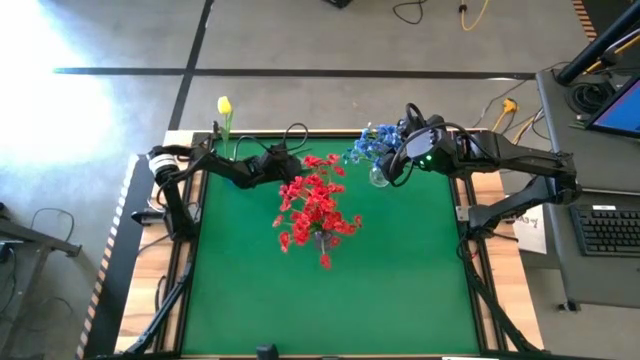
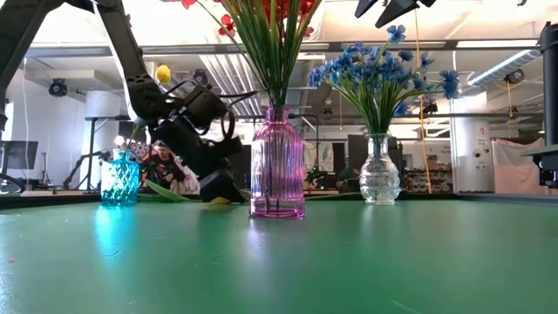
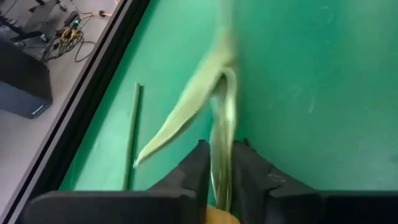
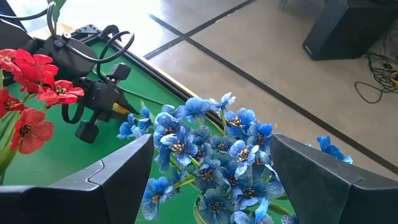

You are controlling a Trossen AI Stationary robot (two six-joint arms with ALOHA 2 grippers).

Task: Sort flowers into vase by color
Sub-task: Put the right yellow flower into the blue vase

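A yellow flower lies on the green table near its far edge; its pale green stem and leaf (image 3: 186,109) run away from my left gripper (image 3: 221,149), which is shut on it, and the yellow bud (image 3: 221,216) shows behind the fingers. Another yellow flower (image 1: 224,105) stands in a teal vase (image 2: 120,179) at the far left. Red flowers (image 1: 318,205) fill a pink vase (image 2: 277,166) at the middle. Blue flowers (image 4: 211,155) stand in a clear vase (image 2: 380,174). My right gripper (image 4: 211,140) hangs open above them, touching nothing. My left gripper pinches the yellow flower's stem (image 3: 222,127) between its two fingers, close to the bud. The fingers slant down from the table's left side and lie along the stem. The stem and leaf rest on the table beyond the fingertips.
A loose thin green stem (image 3: 132,134) lies on the table beside the black far rail (image 3: 93,106). The pink vase stands to the right of my left gripper (image 2: 214,185) and nearer the front. The near half of the table (image 1: 330,310) is bare green.
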